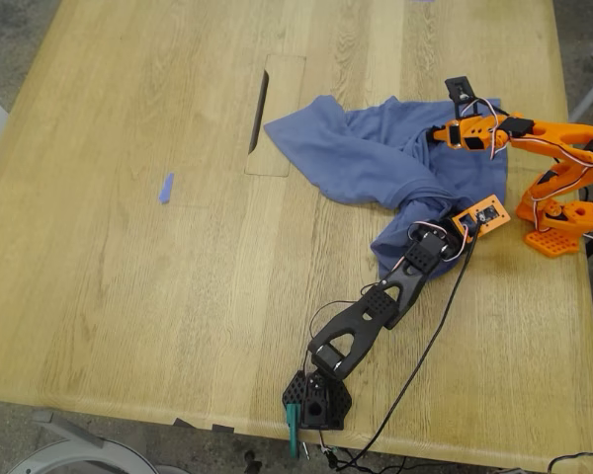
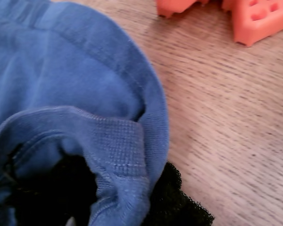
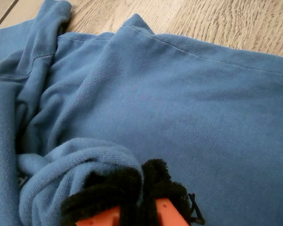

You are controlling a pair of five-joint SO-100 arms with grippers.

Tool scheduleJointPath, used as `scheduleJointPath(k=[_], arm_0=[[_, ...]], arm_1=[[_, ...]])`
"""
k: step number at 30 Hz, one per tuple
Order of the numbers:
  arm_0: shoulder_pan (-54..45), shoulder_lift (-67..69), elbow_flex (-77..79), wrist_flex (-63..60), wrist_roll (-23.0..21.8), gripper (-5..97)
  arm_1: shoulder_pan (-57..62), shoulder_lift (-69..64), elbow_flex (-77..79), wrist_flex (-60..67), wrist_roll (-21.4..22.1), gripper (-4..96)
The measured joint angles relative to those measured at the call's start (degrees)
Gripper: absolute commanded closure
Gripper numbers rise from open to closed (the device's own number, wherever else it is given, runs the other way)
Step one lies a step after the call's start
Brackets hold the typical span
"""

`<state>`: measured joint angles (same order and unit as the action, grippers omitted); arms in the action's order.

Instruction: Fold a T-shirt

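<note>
The slate-blue T-shirt lies crumpled on the wooden table towards the exterior view's right; no print shows. My first gripper, on the black arm, is shut on the shirt's ribbed collar at the garment's near edge. Cloth drapes over its black padded fingers. My second gripper, on the orange arm, is shut on a bunched fold of the shirt at its far right part. Its orange, black-padded fingertips are closed on the fold, with flat blue cloth beyond.
A tiny blue scrap lies on the table at the exterior view's left. A dark slot sits in a table panel beside the shirt. The orange arm's base and the black arm's base stand at the table's edges, with cables trailing.
</note>
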<state>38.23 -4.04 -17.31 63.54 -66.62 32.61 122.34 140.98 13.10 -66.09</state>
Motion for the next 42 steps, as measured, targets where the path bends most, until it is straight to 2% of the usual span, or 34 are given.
scheduleJointPath(k=[4,11,18,26,36,42], arm_0=[[-0.8,0.1,0.0,0.0,-0.1,81],[-1.8,0.4,0.0,0.0,-0.8,92],[-2.1,1.8,0.0,3.7,-3.6,92],[-3.6,10.1,0.0,12.1,-8.1,91],[-9.1,19.0,0.1,26.5,-9.8,92],[-11.4,27.1,0.2,29.5,-9.8,92]], arm_1=[[-0.2,0.3,-1.1,1.1,0.0,91.4],[-0.4,1.3,-2.9,3.5,0.0,91.4],[-0.7,4.0,-4.7,6.7,0.0,91.4],[-3.2,10.1,-6.2,11.9,0.0,91.4],[-7.4,15.6,-13.4,19.7,0.0,91.4],[-10.2,15.6,-20.7,21.7,-0.9,91.5]])
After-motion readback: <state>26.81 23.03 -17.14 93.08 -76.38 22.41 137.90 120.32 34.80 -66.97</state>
